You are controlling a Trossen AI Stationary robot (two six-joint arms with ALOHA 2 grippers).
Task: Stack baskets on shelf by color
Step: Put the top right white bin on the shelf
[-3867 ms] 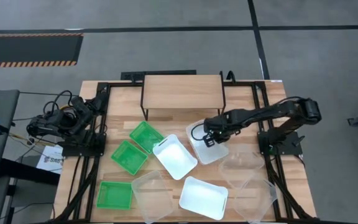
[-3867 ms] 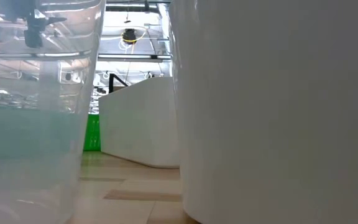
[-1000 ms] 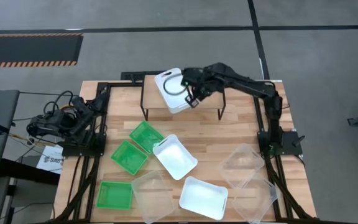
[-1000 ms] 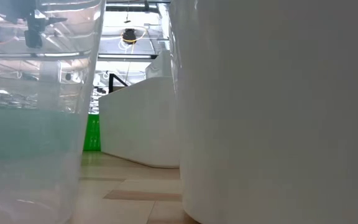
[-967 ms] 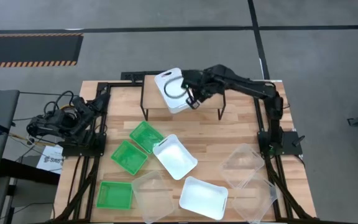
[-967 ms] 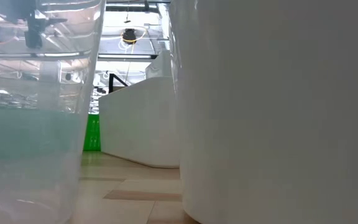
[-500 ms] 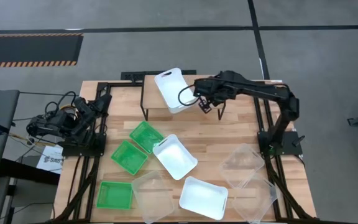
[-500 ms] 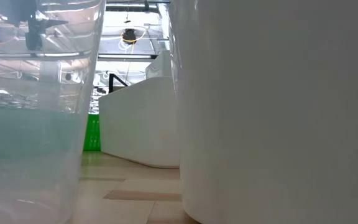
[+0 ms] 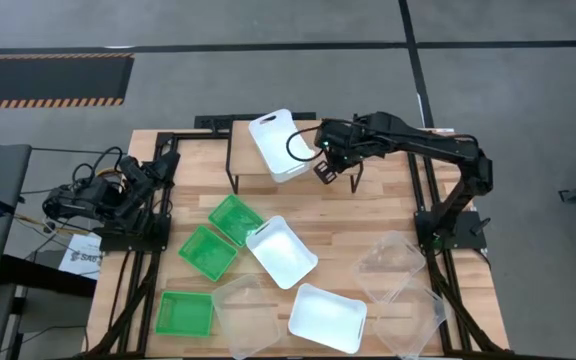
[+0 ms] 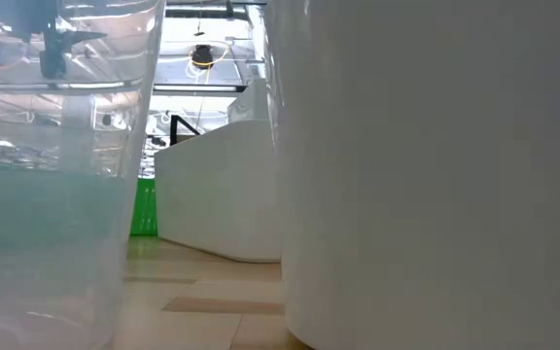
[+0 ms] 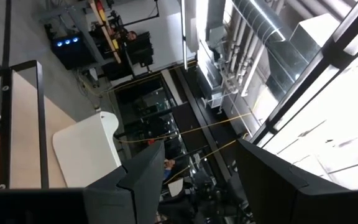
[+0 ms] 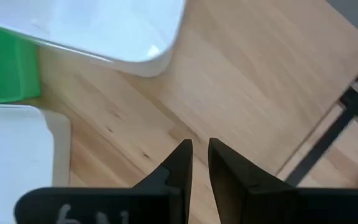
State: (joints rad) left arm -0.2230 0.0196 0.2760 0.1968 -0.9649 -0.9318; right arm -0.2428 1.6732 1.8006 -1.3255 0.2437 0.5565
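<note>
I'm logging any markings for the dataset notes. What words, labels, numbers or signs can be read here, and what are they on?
Nothing can be read for certain.
White paper under the left arm's base at the table's left edge: dark print, too small to read.
Right gripper: a pale mark on its dark body at the right wrist picture's bottom edge, cut off and blurred, unreadable.
Baskets and shelf: no labels visible.

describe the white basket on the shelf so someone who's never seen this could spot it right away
Find the shelf at the table's far edge. The white basket sits tilted on its left part, overhanging the edge. It is the only basket raised off the tabletop.
</note>
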